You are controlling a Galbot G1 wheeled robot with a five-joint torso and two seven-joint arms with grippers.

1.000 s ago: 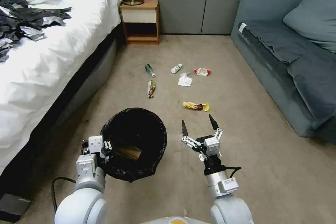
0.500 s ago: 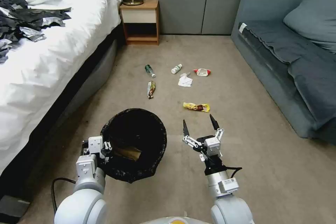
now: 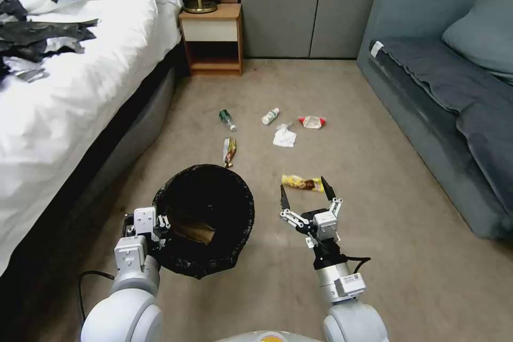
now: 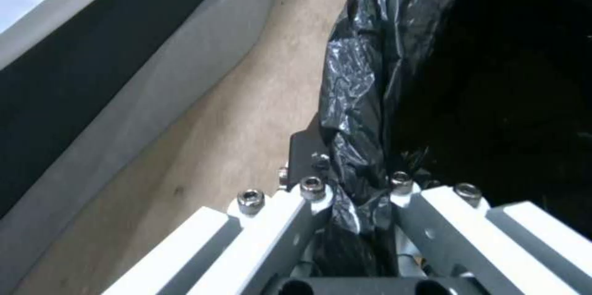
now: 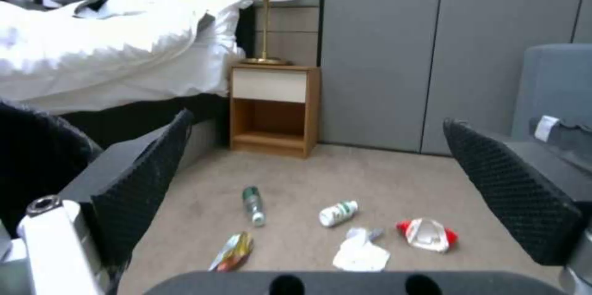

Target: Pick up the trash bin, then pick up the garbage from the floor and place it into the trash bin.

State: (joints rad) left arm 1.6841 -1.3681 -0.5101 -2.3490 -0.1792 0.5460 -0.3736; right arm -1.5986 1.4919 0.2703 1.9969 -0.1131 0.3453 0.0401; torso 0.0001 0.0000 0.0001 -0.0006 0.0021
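Six loose pieces: I am counting them lying on the carpet between the bed (image 3: 64,96) and the sofa (image 3: 443,96).
Trash bin (image 3: 206,219): I am carrying it by its bagged rim, left gripper (image 3: 145,224) clamped there.
Right gripper (image 3: 304,197): fingers are spreading wide, holding nothing, hanging just short of the yellow wrapper (image 3: 302,183).
Risk: I am guessing the thin liner could slip, tilting the bin.
Hidden: the yellow wrapper is lying partly behind one fingertip; the bin's contents are hard to make out.
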